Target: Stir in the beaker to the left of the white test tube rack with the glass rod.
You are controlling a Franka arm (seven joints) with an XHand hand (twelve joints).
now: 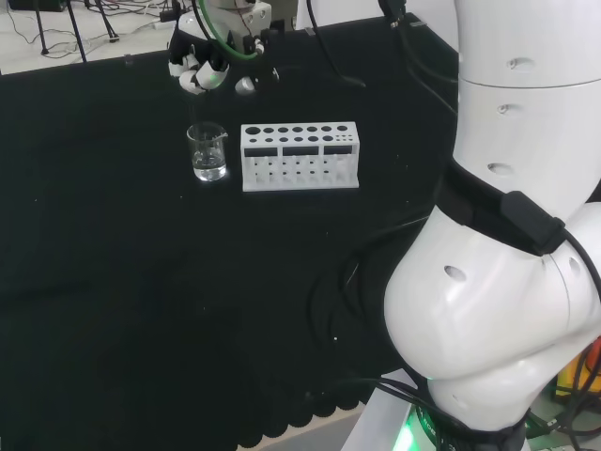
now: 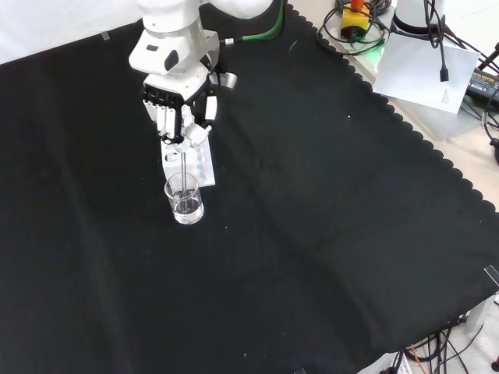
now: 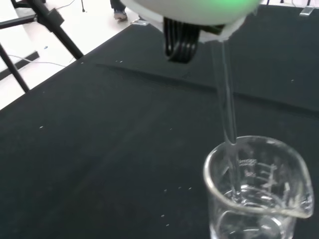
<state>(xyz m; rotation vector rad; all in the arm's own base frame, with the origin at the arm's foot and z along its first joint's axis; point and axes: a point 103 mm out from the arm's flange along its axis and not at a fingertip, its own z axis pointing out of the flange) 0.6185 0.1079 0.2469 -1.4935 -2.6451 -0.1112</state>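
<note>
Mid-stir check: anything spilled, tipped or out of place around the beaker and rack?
Nothing stands out. The beaker stands upright beside the white test tube rack, with clear liquid low inside and no wet patch visible on the cloth. The hand holds the glass rod nearly upright, its lower end inside the beaker.

No text can be made out. The beaker (image 3: 256, 191) bears faint white scale marks and print, too blurred to read.
</note>
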